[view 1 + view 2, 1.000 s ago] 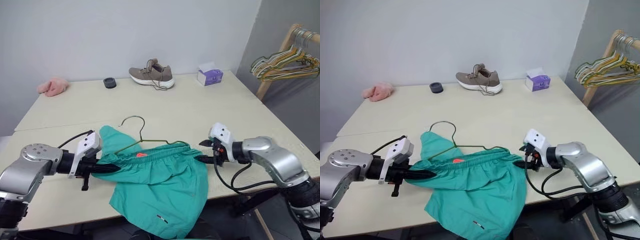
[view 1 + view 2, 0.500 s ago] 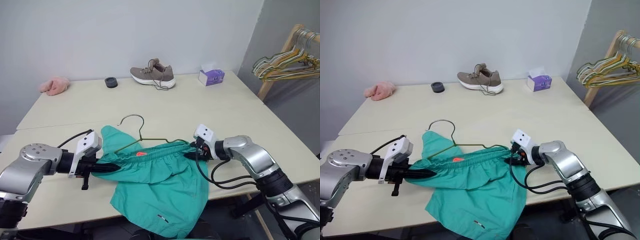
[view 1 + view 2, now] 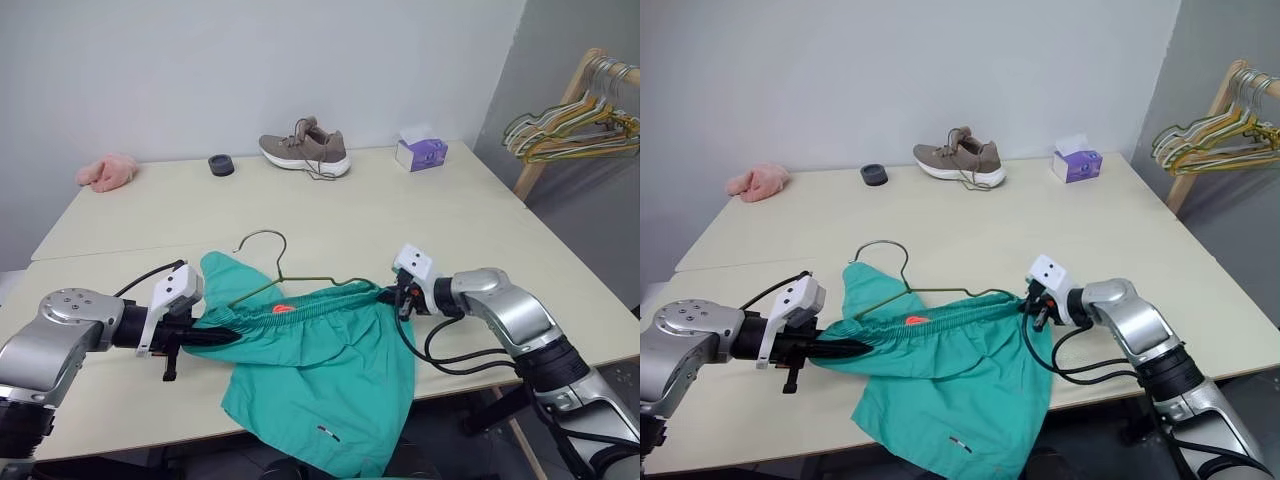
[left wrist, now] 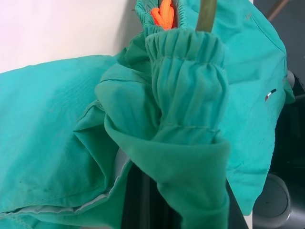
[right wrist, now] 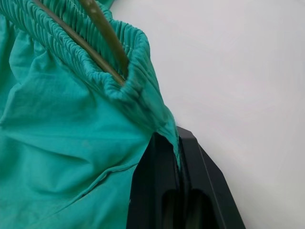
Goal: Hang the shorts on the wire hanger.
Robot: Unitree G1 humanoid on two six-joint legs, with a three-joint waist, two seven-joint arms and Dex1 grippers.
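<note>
Teal shorts (image 3: pixel 320 365) at near table edge (image 3: pixel 400 215), legs hanging off. Wire hanger (image 3: pixel 290 280) threaded through waistband, hook toward far side. Left gripper (image 3: pixel 225 337) clamped on waistband's left end, right gripper (image 3: pixel 392 297) pinching right end.

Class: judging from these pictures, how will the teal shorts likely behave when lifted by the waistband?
Probably floppy: the shorts already drape limply over the table edge. Likely light, since thin folds bunch at the left gripper. The gathered waistband may stretch or slip along the wire hanger, which runs inside it.
</note>
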